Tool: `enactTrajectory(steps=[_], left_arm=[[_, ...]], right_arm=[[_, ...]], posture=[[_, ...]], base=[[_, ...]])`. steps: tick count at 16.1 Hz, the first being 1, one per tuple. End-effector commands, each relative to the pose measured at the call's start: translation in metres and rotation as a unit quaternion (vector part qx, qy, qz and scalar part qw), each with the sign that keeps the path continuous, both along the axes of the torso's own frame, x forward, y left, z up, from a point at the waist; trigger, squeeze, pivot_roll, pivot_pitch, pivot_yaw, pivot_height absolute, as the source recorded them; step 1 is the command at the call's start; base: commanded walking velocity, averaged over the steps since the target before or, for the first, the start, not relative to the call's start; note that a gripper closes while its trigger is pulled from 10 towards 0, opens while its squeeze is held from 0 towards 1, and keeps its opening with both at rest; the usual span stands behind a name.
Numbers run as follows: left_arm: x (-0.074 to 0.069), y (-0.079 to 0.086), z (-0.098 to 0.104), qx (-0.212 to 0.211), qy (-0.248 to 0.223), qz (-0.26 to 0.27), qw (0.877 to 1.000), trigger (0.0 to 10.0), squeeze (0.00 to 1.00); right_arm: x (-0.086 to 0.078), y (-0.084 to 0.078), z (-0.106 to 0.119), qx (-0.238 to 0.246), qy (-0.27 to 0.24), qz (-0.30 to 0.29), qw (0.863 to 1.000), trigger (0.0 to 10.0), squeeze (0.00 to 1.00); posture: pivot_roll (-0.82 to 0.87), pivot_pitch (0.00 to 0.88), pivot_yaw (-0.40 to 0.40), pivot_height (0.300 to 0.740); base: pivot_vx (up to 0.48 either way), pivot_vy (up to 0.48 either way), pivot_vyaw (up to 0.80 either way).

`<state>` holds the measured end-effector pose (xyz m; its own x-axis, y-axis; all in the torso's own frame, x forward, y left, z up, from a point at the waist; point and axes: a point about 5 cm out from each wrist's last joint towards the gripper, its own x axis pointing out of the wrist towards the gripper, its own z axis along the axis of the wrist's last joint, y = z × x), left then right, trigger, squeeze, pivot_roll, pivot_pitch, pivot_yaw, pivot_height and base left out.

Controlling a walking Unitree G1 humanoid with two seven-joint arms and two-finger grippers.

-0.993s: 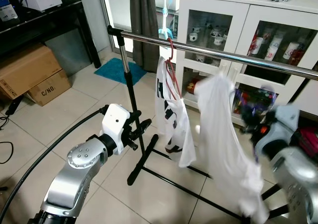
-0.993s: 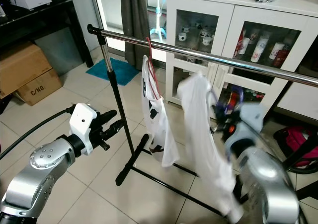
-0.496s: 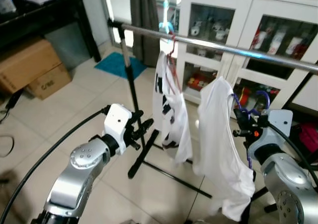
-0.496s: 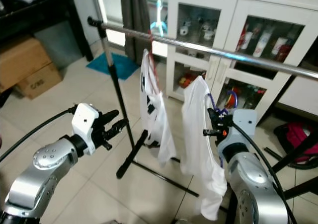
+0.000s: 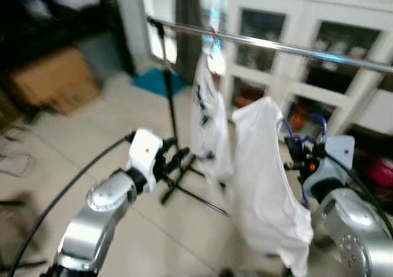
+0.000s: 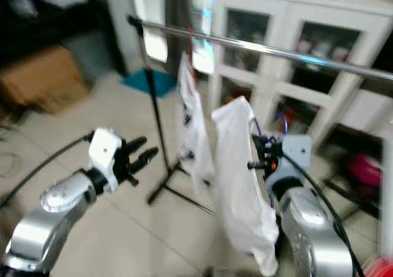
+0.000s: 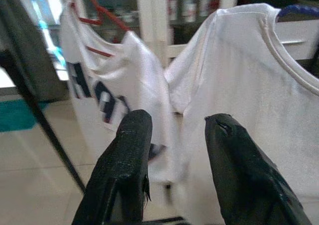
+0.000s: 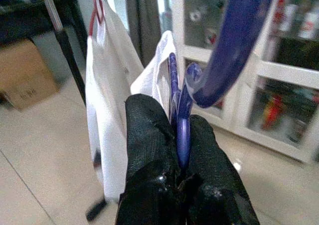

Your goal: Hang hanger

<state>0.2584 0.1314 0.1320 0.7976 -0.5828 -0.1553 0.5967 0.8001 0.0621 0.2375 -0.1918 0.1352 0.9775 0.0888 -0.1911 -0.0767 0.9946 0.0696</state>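
1. Hanger (image 8: 185, 130), blue, clamped at its neck in right gripper (image 8: 172, 150); below rail (image 5: 288, 45), not hooked.
2. Judged light, rigid; shirt (image 5: 264, 185) limp, may swing; neck hold suits.
3. Left gripper (image 7: 174, 150) parted, empty.

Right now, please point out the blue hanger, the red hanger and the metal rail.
blue hanger (image 8: 234, 40), right wrist view, on its hook's curve.
red hanger (image 7: 94, 13), left wrist view, on its hook.
metal rail (image 5: 288, 46), left eye view, mid-bar.
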Motion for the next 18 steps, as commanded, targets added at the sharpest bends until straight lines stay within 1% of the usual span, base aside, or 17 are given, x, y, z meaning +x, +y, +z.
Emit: enactTrajectory(steps=[1, 4, 5, 18], left_arm=[[-0.0006, 0.0029, 0.0014, 0.005, -0.002, 0.003, 1.0, 10.0, 0.0], [-0.002, 0.0022, 0.0006, 0.004, 0.003, 0.001, 1.0, 10.0, 0.0], [-0.0021, 0.002, 0.001, 0.003, 0.003, 0.001, 1.0, 10.0, 0.0], [-0.0009, 0.0037, 0.0019, 0.007, 0.002, -0.002, 1.0, 10.0, 0.0]], right_arm=[[0.0008, 0.0032, 0.0075, -0.002, -0.015, 0.007, 1.0, 0.0, 0.0], [0.0006, 0.0042, 0.0071, -0.001, -0.014, 0.01, 1.0, 0.0, 0.0], [0.0007, 0.0045, 0.007, 0.0, -0.014, 0.01, 1.0, 0.0, 0.0], [0.0033, 0.0074, 0.0054, 0.0, -0.007, 0.024, 1.0, 0.0, 0.0]], posture=[[-0.09, 0.0, 0.021, 0.74], [-0.09, 0.0, 0.021, 0.74], [-0.08, 0.0, 0.021, 0.74], [-0.08, 0.0, 0.016, 0.74]], base=[[0.0, 0.0, 0.0], [0.0, 0.0, 0.0], [0.0, 0.33, 0.0], [0.0, 0.427, 0.0]])
